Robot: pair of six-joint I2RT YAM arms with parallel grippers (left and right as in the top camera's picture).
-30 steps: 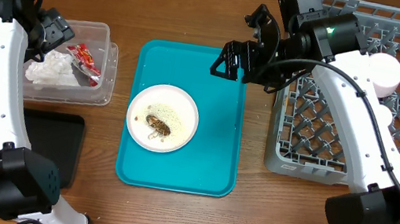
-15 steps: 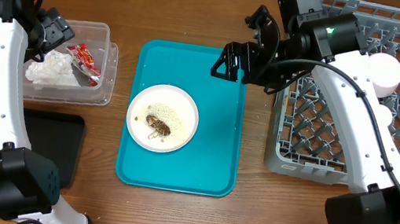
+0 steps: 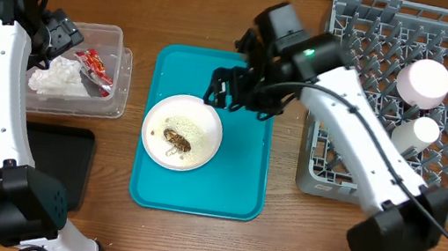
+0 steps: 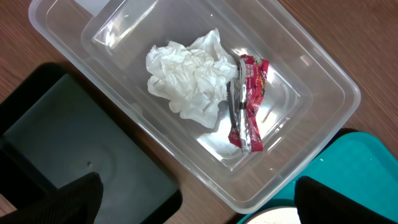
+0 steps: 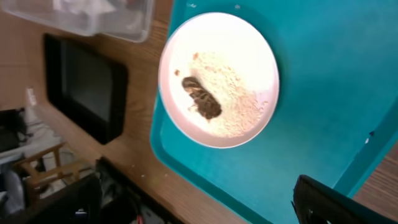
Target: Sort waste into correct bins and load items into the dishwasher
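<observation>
- My right tool point(image 3: 232, 98) hangs over the far part of the teal tray point(image 3: 243, 177), jaws spread wide and holding nothing.
- The white plate point(image 3: 182, 131) sits on the tray's left half, carrying the brown food scraps point(image 3: 177, 141) in a bed of rice-like crumbs.
- From my right tool the plate lies down and towards the tray's near-left, and my fingers stand well above it.
- The plate is round, so any rim point serves. The brown scrap lies slantwise across it.
- My left tool point(image 3: 60, 34) hovers wide open and empty over the clear tub point(image 3: 115, 82), left of the tray, with the napkin point(image 4: 186, 78) and wrapper point(image 4: 249, 102) inside.
- The right arm is clearly nearer to the plate, so I judge the grasp falls to it.
- The black tray point(image 3: 59, 154) waits off the teal tray's near-left corner.
</observation>
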